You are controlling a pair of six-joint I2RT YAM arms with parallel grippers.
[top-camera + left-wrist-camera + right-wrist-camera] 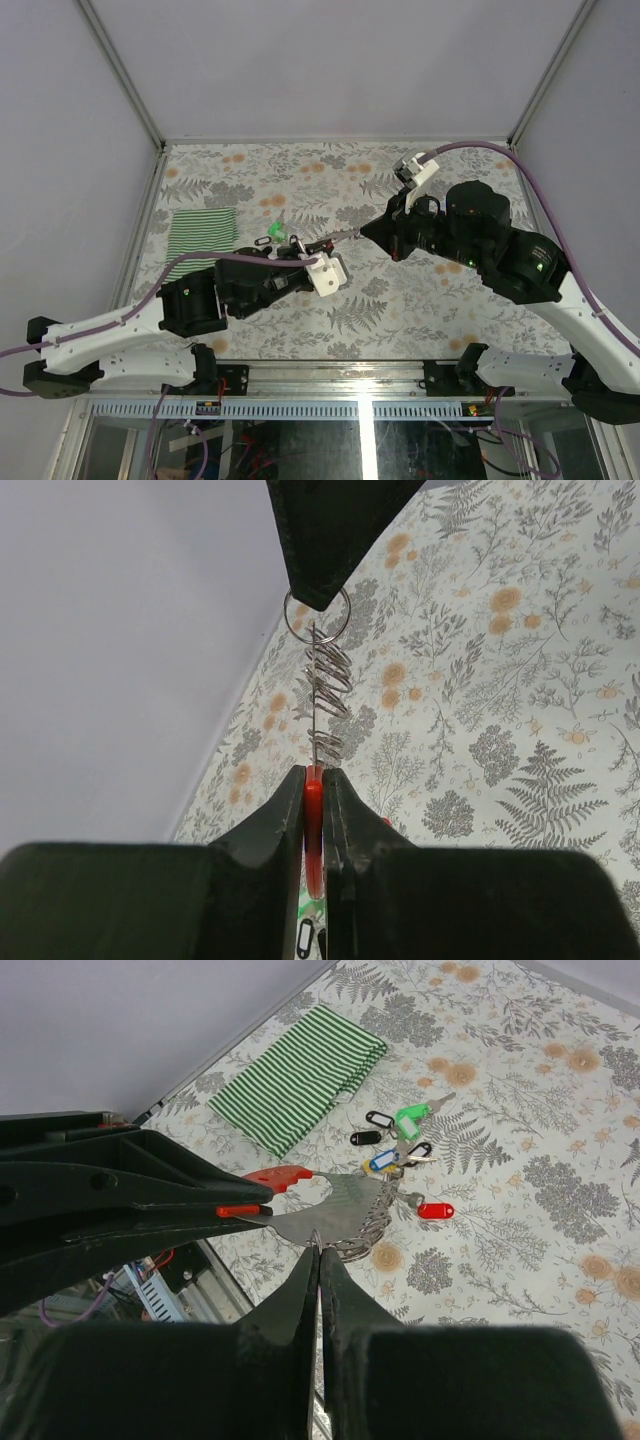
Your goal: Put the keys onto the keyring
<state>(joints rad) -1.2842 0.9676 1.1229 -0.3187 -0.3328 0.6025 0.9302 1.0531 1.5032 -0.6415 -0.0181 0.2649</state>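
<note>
Your right jaws fill the bottom of the right wrist view, pinched tight together, and their tips bite the rim of the keyring [340, 633]. From the left wrist you see that ring hanging at the black tip directly ahead of the left jaws. Your left jaws are clenched on a red-handled metal tool [335, 1205]. The red grip is sandwiched flat between both fingers [280, 820], and the thin blade runs straight out from their tips to the ring. A coil of wire loops [328, 680] sits against that blade, between the two pairs of jaws. The two tips nearly meet, held off the worktop [560, 1190].

The keys [400, 1145] lie free on the flowered worktop, beyond the right jaws' tips and a little to their right, lower than the coil. They form a loose cluster with green, black and blue plastic tags, touching or overlapping. One key with a red tag [435, 1210] lies just apart from the cluster, nearer the right jaws. Any writing on the tags is too small to read.

A green-and-white striped cloth [300, 1075], folded flat, lies out past the left jaws on the side away from the right jaws, well apart from the keys
</note>
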